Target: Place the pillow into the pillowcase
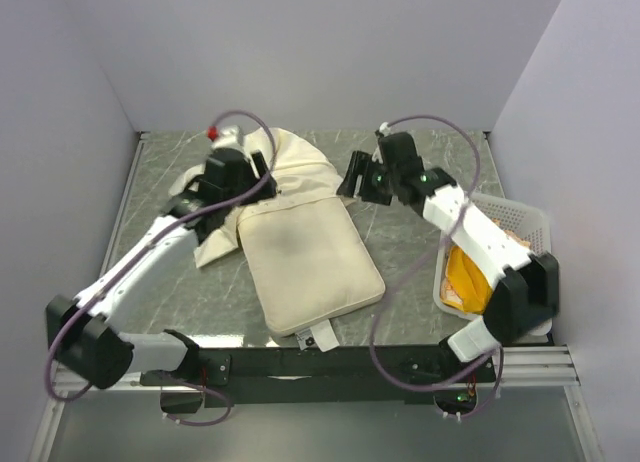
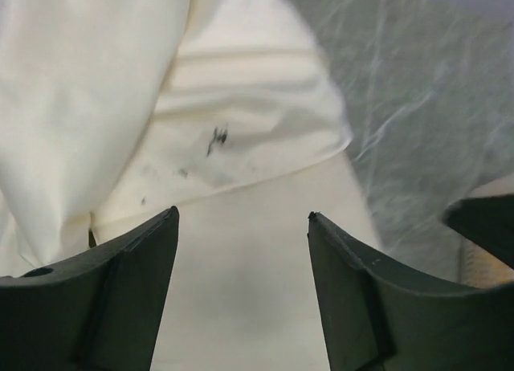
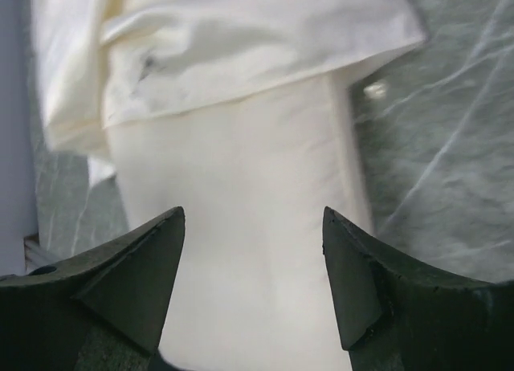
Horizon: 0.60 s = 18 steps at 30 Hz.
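Note:
The pillow lies puffy and plain side up in the middle of the table, with a white label at its near end. Its print is hidden. The limp pillowcase lies crumpled behind it, and its edge overlaps the pillow's far end. My left gripper is open over the pillow's far left corner. In the left wrist view the gripper frames the pillow below the pillowcase edge. My right gripper is open at the far right corner. In the right wrist view the gripper is above the pillow and pillowcase.
A white basket holding orange and yellow things stands at the right edge beside the right arm. Grey walls close in the table on the left, back and right. A small red part sits on my left arm's wrist.

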Each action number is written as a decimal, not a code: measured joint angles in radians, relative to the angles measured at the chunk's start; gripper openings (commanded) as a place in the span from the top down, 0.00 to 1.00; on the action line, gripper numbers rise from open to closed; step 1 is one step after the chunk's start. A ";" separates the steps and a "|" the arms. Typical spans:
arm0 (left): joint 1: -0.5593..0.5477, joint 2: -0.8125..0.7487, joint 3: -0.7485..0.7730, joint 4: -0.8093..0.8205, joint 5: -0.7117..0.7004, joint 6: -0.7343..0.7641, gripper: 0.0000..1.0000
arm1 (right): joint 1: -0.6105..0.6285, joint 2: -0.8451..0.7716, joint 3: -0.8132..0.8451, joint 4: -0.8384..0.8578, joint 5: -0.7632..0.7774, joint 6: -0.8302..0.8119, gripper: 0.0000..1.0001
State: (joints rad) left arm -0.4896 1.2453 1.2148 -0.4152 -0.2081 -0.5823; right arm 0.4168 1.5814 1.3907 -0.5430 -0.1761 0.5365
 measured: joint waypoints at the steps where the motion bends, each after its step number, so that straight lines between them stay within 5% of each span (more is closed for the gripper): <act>1: -0.011 0.025 -0.039 0.008 0.001 -0.008 0.26 | 0.042 -0.069 -0.052 0.022 0.011 0.009 0.24; 5: -0.058 0.145 -0.142 -0.001 -0.007 -0.046 0.20 | 0.244 -0.273 -0.266 0.134 0.047 0.068 0.24; 13: -0.027 0.154 -0.172 0.010 -0.151 -0.148 0.26 | 0.543 -0.451 -0.714 0.300 0.120 0.291 0.25; 18: 0.042 0.126 -0.246 0.048 -0.180 -0.201 0.43 | 0.582 -0.439 -0.764 0.364 0.163 0.383 0.26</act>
State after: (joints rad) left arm -0.4473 1.3708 0.9684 -0.3672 -0.3882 -0.7837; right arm 0.9985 1.1423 0.6262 -0.1791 -0.0128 0.9199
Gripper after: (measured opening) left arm 0.697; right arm 0.742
